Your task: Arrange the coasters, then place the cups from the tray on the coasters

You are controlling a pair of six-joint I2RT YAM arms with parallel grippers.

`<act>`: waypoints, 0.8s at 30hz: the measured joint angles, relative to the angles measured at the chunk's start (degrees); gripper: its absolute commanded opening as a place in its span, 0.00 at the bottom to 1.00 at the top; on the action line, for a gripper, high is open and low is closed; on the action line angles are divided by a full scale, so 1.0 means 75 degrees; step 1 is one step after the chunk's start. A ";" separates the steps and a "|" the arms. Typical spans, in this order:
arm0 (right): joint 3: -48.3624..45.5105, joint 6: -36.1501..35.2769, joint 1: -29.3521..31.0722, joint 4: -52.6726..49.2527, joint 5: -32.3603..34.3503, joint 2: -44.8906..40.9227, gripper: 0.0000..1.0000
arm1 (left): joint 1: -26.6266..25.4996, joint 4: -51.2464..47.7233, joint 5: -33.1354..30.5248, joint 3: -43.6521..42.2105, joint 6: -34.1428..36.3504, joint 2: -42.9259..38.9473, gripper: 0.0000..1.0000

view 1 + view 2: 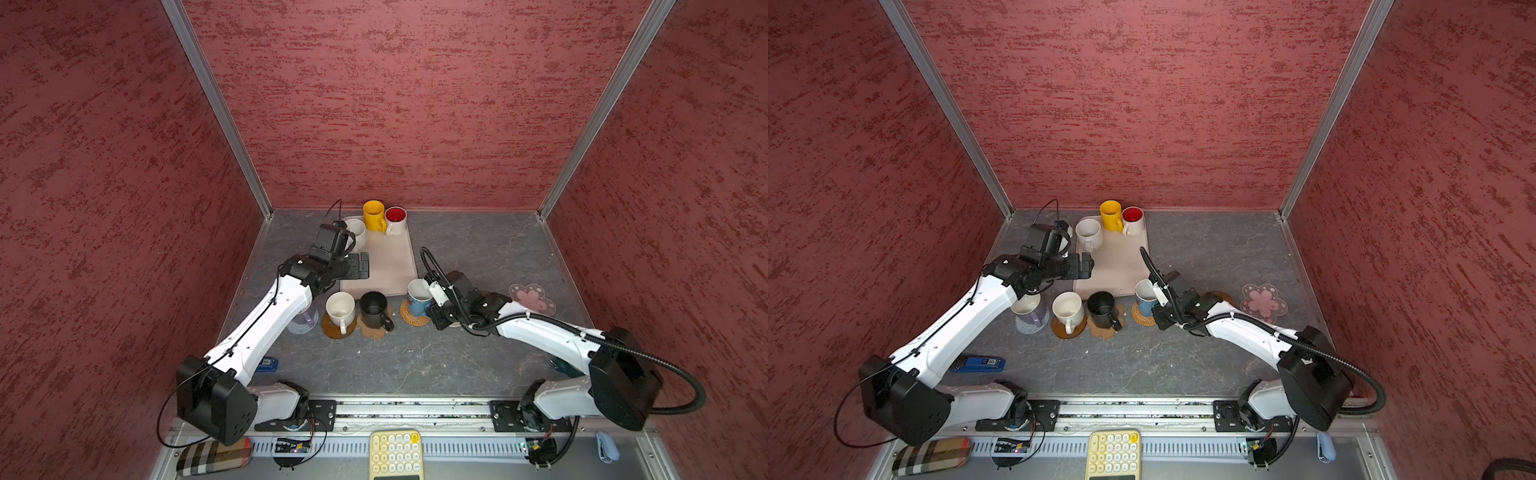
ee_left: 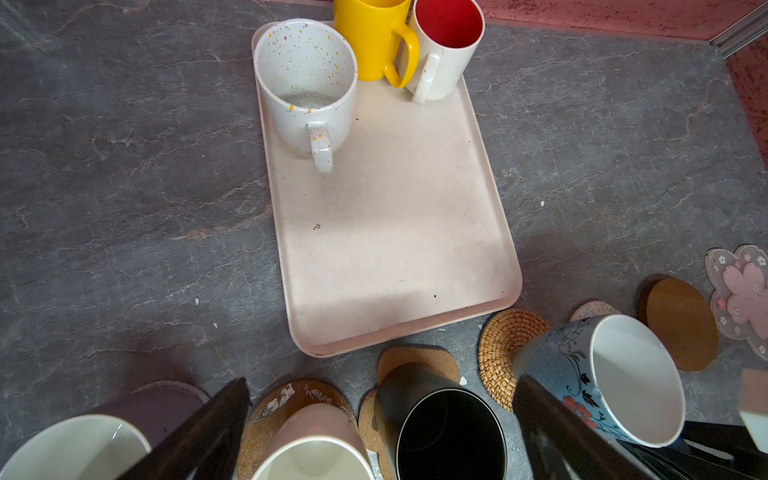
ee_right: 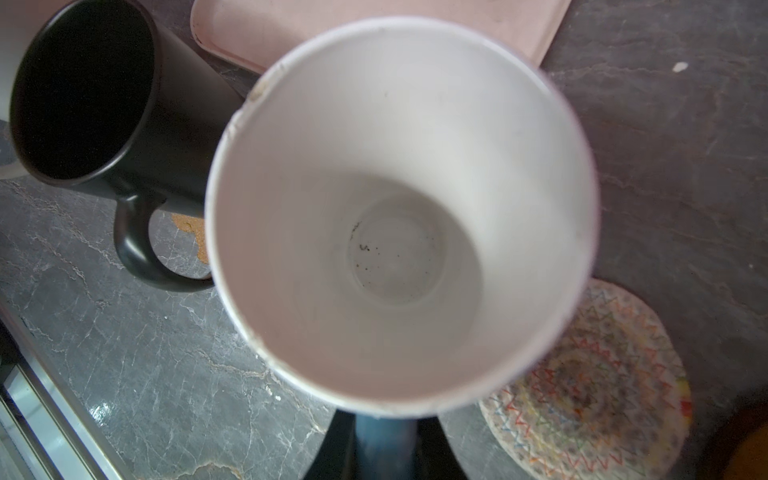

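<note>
Jaws of the right gripper are clamped on the handle of the light blue mug, which is held tilted over the tan rattan coaster, just off the near end of the tray. The left gripper is spread wide and empty above the tray's left edge. The yellow mug is seen among three at the tray's far end.

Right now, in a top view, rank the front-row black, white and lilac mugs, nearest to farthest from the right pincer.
1. Black mug, just left of the right pincer.
2. White mug, further left, on an amber coaster.
3. Lilac mug, leftmost in the row.
</note>
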 measured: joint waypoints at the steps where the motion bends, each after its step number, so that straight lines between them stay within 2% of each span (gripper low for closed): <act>1: 0.0000 0.0012 0.0003 0.0020 0.0032 0.0000 0.00 | 0.0000 -0.0003 0.0003 0.0000 0.0000 0.0012 1.00; 10: -0.0143 0.0020 0.0009 0.0271 0.0393 0.0000 0.00 | 0.0000 0.0000 0.0003 -0.0003 0.0000 0.0009 1.00; 24: -0.0458 0.0184 0.0026 0.0685 0.0428 0.0032 0.00 | 0.0000 0.0000 0.0003 -0.0006 0.0000 0.0009 0.99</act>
